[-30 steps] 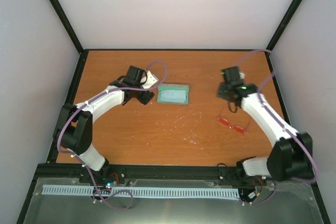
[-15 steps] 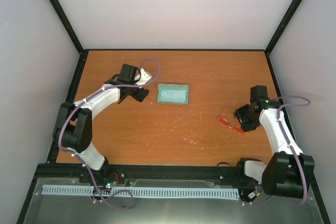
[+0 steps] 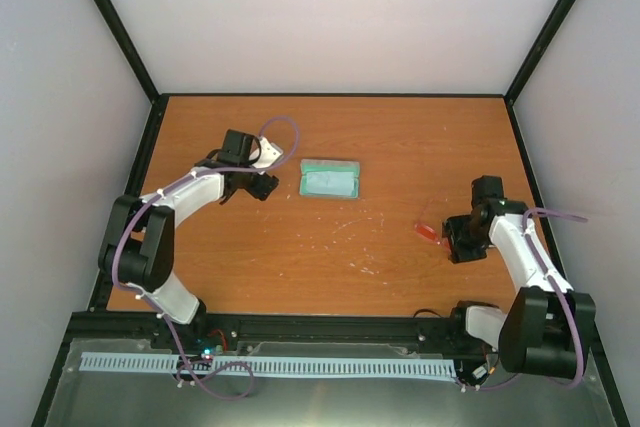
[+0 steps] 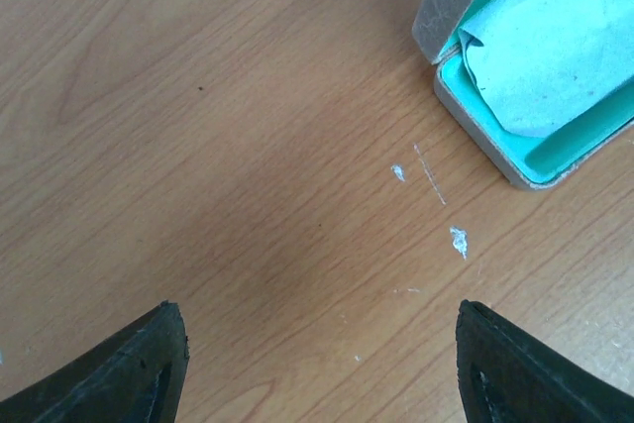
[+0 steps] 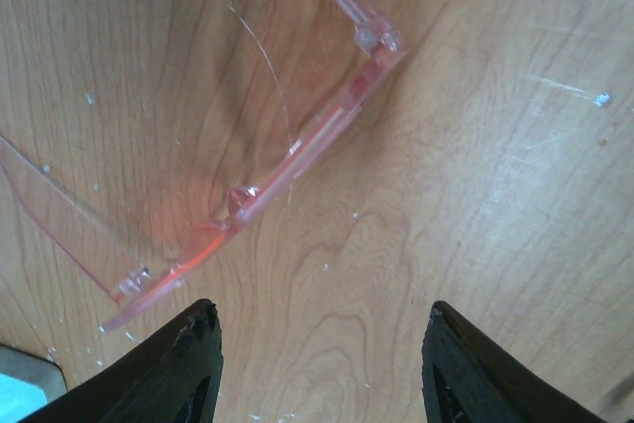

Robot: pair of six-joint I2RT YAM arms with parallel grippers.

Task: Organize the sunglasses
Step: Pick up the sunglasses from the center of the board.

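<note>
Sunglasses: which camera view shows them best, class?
Right wrist view: the sunglasses appear close up, hinge and translucent red-orange rim clear. Top external shows only a small red patch beside the right hand. Left wrist shows none of them.

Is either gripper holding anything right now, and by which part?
Nothing is held. The right gripper is open, the sunglasses lying just ahead of it; the left gripper is open and empty.

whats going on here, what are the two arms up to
The right tool hangs open right by the red sunglasses, which lie on the table, not gripped. The left tool is open and empty beside the open grey case, which has a pale blue cloth in it.
</note>
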